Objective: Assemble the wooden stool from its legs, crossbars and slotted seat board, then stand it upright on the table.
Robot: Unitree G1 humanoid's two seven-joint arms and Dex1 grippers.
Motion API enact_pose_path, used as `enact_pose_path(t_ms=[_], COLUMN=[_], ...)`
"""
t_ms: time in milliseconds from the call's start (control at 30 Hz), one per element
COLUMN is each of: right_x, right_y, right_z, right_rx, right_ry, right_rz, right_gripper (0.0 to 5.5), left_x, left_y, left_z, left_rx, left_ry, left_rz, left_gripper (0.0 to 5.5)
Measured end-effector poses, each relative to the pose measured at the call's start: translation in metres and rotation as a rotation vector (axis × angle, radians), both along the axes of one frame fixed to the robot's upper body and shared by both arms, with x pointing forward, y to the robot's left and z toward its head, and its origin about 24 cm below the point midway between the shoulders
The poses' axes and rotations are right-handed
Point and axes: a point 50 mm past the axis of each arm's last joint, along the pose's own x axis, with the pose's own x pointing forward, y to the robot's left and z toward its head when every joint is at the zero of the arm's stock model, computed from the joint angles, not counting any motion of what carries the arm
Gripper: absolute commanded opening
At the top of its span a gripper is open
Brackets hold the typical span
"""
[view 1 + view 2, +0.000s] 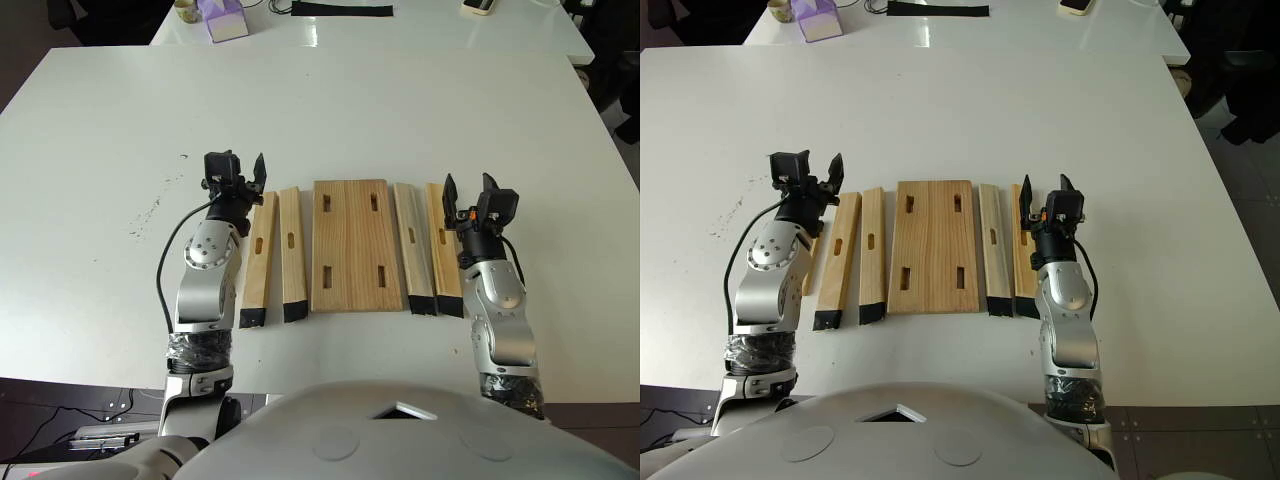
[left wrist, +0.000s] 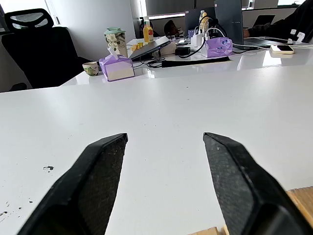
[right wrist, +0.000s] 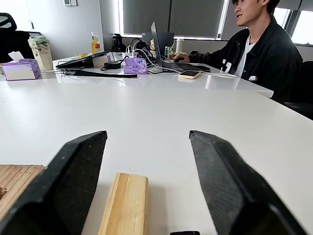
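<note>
The slotted seat board lies flat mid-table. Two wooden legs with black ends lie to its left, and two more to its right. A thin wooden strip shows beside the left forearm. My left gripper is open by the far end of the outer left leg, whose tip shows near one finger. My right gripper is open over the far end of the outer right leg, holding nothing.
The white table stretches bare beyond the parts. A second table behind holds a purple tissue box, a black strip and a cup. The table's front edge runs just below the parts.
</note>
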Motion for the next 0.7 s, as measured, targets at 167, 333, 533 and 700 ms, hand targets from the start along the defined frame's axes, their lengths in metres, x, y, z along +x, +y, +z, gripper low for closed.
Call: enact_pose_path(t_ms=[167,333,533,700], right_x=[0.0001,0.0004,0.0010,0.0016], right_y=[0.0010,0.0002,0.0013,0.0015], right_z=[0.0010,0.0009,0.0006,0.0002], right_rx=[0.011,0.010,0.011,0.010], right_ry=[-0.006,-0.005,-0.005,-0.004], right_rz=[-0.012,-0.021,-0.011,-0.014], right_gripper=[3.98,3.98,3.42,3.42], left_x=[0.0020,0.0033,0.0046,0.0067], left_y=[-0.0007,-0.0009,-0.0004,-0.0010], left_z=[0.0018,0.0026,0.0021,0.0041], left_rx=[0.005,0.007,0.008,0.009], left_ry=[-0.003,-0.005,-0.001,-0.009], left_rz=[-0.006,-0.011,-0.010,-0.012], left_gripper=[2.85,2.85,2.85,2.85])
